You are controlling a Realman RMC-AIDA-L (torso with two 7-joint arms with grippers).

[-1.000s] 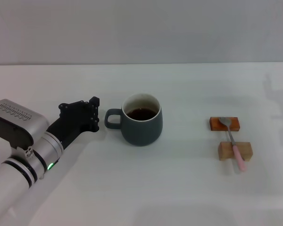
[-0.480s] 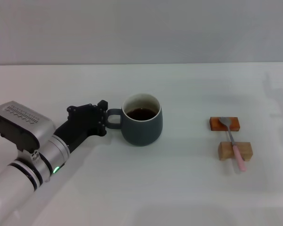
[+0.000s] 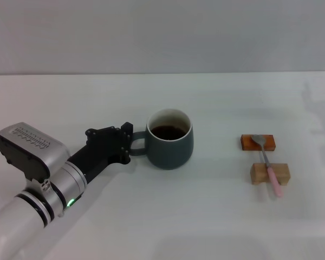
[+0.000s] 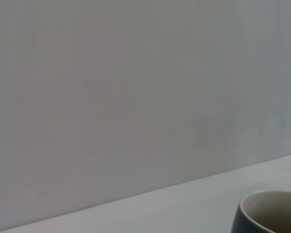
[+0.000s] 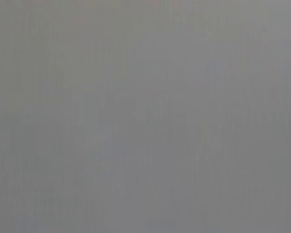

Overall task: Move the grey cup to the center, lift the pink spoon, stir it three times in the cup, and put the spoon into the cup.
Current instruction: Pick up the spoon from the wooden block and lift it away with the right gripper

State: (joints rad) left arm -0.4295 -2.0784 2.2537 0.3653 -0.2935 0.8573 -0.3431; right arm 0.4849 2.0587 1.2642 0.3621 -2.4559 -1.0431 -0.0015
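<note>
Head view: left hand (image 3: 127, 142) is pressed against the handle of the grey cup (image 3: 170, 140); whether it grips cannot be told. Step in hand: moving the cup to centre. The pink spoon (image 3: 268, 164) lies well beyond the cup, on two blocks (image 3: 269, 173); lifting it comes next.

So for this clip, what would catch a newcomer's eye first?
The squat dark blue-grey ceramic mug of brown liquid, near the middle of the white table, with the left gripper at its loop handle. Far off on the robot's right, the slim pink-handled metal spoon lies across an orange block and a wooden block. The right gripper is out of view.
</note>
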